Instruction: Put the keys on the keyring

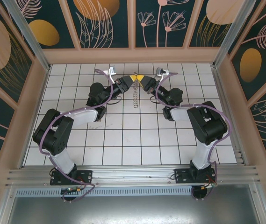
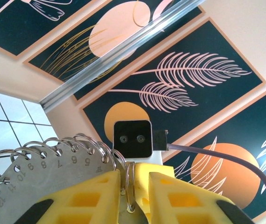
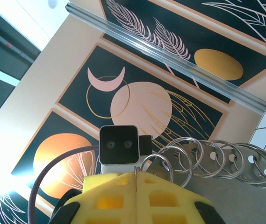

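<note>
Carefully, then: the left hand [image 2: 133, 179] stands narrowly spread around one wire ring of the silvery, number-stamped metal keyring with its row of loops [image 2: 53, 175]. I judge it should close squarely on that ring's flat faces, not its edge, before any pull. The right hand [image 3: 136, 179] is pressed together and seems to pinch a ring at its tips. Seen from above, the keyring hangs clear of the white tiled tabletop [image 1: 123, 140] near 12 o'clock, dangling toward 6 between both hands. The left wrist view gives the numbers and the gap beside the ring; the top view gives the hang.
</note>
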Available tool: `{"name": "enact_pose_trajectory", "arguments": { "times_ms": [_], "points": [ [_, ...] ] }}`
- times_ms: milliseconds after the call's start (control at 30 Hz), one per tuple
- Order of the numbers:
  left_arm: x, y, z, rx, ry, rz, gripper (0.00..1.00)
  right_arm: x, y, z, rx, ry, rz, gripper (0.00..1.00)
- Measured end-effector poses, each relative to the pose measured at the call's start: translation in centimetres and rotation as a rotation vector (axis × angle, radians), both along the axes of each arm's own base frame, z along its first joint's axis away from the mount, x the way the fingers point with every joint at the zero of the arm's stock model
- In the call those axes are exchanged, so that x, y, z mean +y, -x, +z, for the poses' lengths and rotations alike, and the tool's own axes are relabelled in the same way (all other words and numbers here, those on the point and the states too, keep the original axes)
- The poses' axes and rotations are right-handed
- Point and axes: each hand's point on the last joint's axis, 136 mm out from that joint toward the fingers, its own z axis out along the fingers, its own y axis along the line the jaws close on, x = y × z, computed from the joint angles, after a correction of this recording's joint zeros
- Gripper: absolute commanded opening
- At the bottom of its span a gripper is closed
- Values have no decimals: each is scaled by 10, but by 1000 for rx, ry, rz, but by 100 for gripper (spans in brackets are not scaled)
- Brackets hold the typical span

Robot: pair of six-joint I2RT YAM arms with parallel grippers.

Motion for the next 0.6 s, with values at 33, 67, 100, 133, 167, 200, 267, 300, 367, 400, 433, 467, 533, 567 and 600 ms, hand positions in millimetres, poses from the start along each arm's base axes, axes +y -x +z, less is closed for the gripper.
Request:
{"name": "enact_pose_trajectory", "arguments": {
  "times_ms": [33, 67, 100, 133, 167, 200, 267, 300, 367, 400, 433, 467, 533, 567, 600],
  "points": [
    [0, 0, 0, 0, 0, 0, 17, 0, 0, 0, 0, 0, 0, 0],
    [0, 0, -1, -1, 1, 1, 17, 0, 0, 0, 0, -1, 0, 0],
    [0, -1, -1, 0, 2, 1, 14, 0, 0, 0, -1, 0, 0, 0],
    [0, -1, -1, 2, 4, 1, 13, 0, 0, 0, -1, 0, 0, 0],
    [0, -1, -1, 1, 5, 2, 10, 0, 0, 1, -2, -1, 0, 0],
    [0, -1, -1, 2, 6, 2, 8, 0, 0, 1, -3, -2, -1, 0],
    [0, -1, -1, 1, 8, 1, 3, 0, 1, 2, -7, -4, -1, 0],
    [0, -1, -1, 1, 11, 0, 0, -1, 1, 2, -7, -4, -1, 0],
    [0, -1, 0, -1, 12, -1, 0, -1, 1, 2, -8, -5, -2, 0],
    [0, -1, 0, -2, 13, -3, 0, -1, 1, 2, -9, -6, -3, 0],
    [0, 0, 0, -3, 13, -3, 0, -1, 1, 2, -10, -6, -3, 5],
    [0, 0, 0, -4, 12, -4, 0, -1, 0, 2, -9, -6, -2, 15],
    [-1, 0, -2, -10, 1, -3, 0, -2, 0, 3, -10, -9, -2, 29],
    [-1, -1, -3, -13, -9, -1, 0, -4, 0, 4, -10, -12, -2, 34],
    [-2, -2, -4, -18, -24, -2, 0, -6, 0, 4, -9, -13, -6, 37]
  ]
}}
